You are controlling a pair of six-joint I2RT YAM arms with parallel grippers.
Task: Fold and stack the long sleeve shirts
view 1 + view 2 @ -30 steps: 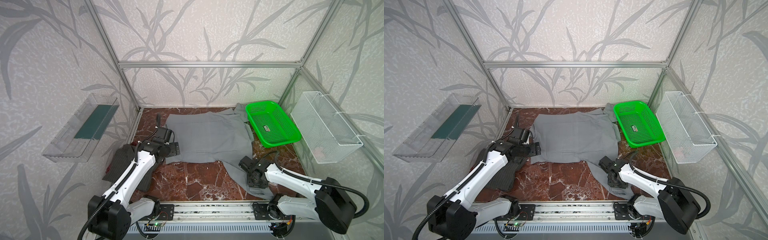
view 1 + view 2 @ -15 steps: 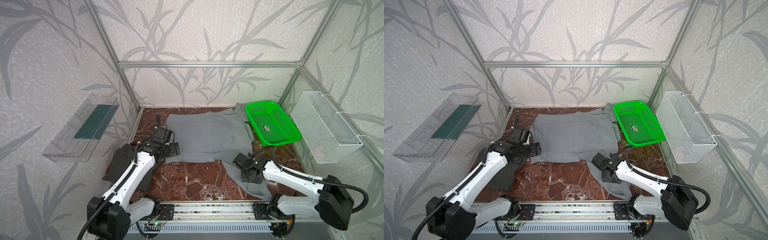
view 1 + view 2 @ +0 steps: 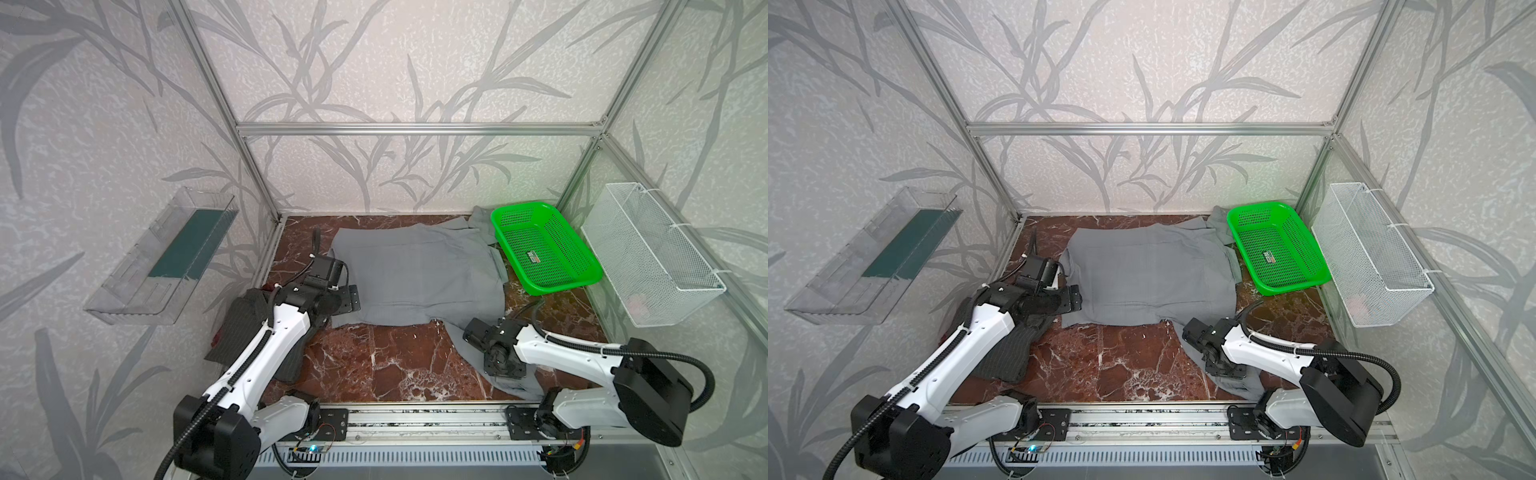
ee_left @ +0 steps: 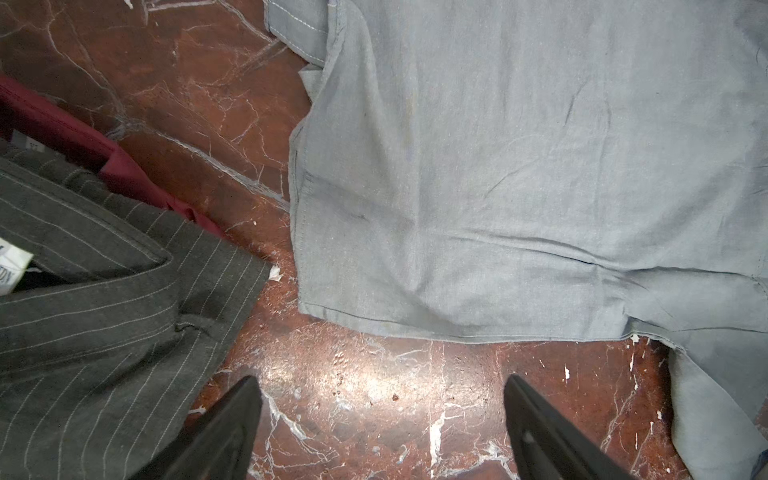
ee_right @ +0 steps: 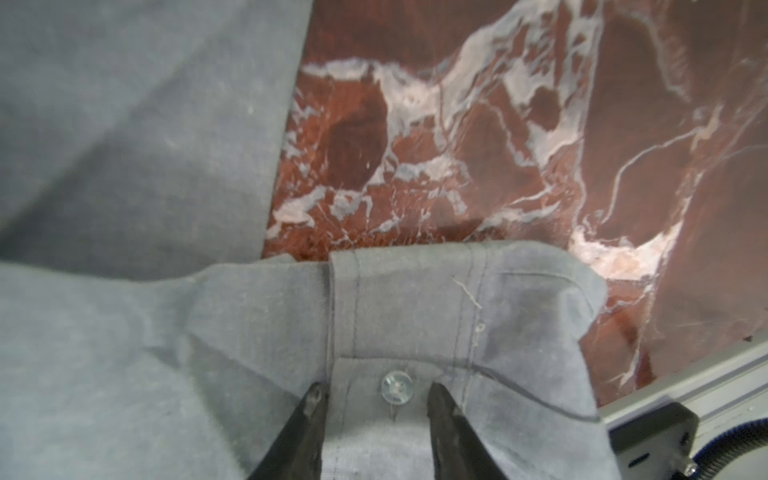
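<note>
Lying flat mid-frame on the desk (image 3: 386, 365), the grey shirt (image 3: 415, 282) trails one sleeve (image 3: 471, 353) toward lower right. The right hand (image 5: 374, 395), jaws parted astride the cuff button (image 5: 397, 388), seems poised to pinch it for folding. The left hand (image 4: 382, 382) hangs wide open near the pinstriped shirt (image 4: 83, 324), lower left.

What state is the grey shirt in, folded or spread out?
Spread out: the grey shirt lies flat across the table, and one sleeve trails toward the front rail. No neat fold shows.
</note>
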